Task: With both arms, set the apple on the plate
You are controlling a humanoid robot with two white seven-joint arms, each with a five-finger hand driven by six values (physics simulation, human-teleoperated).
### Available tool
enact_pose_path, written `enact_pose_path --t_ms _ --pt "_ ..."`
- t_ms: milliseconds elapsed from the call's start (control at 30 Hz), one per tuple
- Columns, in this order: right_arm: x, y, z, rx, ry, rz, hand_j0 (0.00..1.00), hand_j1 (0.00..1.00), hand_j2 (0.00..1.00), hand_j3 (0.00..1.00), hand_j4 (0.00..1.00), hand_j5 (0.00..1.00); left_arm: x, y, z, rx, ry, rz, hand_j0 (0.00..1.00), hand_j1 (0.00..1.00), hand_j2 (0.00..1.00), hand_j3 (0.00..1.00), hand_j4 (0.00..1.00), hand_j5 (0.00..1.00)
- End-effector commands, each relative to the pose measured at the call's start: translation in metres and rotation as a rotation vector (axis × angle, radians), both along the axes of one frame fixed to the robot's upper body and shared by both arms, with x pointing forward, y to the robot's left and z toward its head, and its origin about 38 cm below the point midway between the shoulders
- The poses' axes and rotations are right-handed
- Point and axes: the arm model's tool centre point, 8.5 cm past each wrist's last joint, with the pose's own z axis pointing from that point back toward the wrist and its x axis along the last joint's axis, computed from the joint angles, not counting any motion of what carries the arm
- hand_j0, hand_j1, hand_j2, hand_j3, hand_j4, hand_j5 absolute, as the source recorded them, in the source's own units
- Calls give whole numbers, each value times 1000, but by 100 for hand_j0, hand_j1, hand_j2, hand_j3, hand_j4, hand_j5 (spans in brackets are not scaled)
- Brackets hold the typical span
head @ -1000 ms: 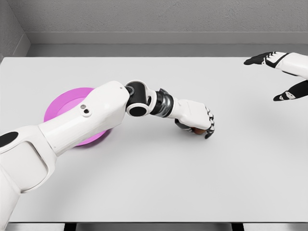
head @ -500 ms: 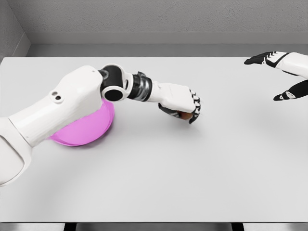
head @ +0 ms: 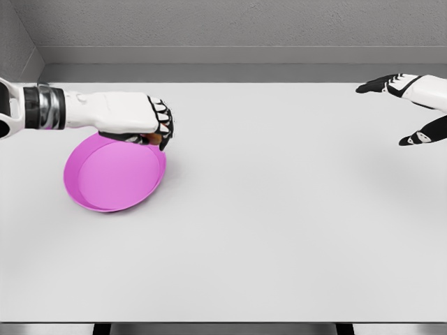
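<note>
Most of the carrying looks done, judging by where things lie. The left hand (head: 133, 120), white with black fingertips, is curled down around a small reddish-brown apple (head: 154, 138), of which only a sliver shows beneath the fingers. Hand and fruit sit over the far right rim of the round, shallow magenta plate (head: 105, 183), which rests on the pale grey counter (head: 279, 230) at its left side. Whether the apple already touches the rim or hangs just above it cannot be told from this view. What seems left: bring the fruit a little further in over the plate's flat middle, lower it, and let the fingers loosen. The right hand (head: 412, 112) shows at the picture's right edge, well apart from the plate, its fingers spread and holding nothing; it appears to take no part in the grip, whatever the task says of both arms.

Compared with half a second ago, the left hand has travelled left and away from the robot, from the counter's middle to the plate's edge, taking the apple with it. The forearm that then covered much of the plate has swung aside, so nearly the whole dish is now in plain sight. The right hand has barely shifted.
</note>
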Motion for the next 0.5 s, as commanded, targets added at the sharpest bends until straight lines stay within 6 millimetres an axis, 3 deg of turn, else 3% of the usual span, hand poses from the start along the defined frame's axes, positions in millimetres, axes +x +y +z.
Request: enact_pose_path --t_ms 0,100,267,367,400,467 --pt "0 -1 1 6 1 -3 100 100 100 100 100 100 11 28 -1 10 8 90 44 44 44 44 44 44" --pt "0 -1 2 6 0 -3 100 100 100 100 100 100 24 46 -17 47 40 164 45 45 45 45 45 45" --pt "0 0 1 7 1 -2 100 100 100 100 100 100 30 47 -45 67 86 191 45 45 45 45 45 45" --pt "-1 0 -2 7 7 -3 100 100 100 100 100 100 32 44 -51 73 94 194 46 46 46 46 46 46" --pt "-1 0 -2 7 7 -3 100 100 100 100 100 100 32 44 -52 69 95 194 50 50 50 50 50 50" --pt "-1 -1 -2 6 7 -4 100 100 100 100 100 100 31 40 -47 42 92 186 80 80 80 80 80 80"
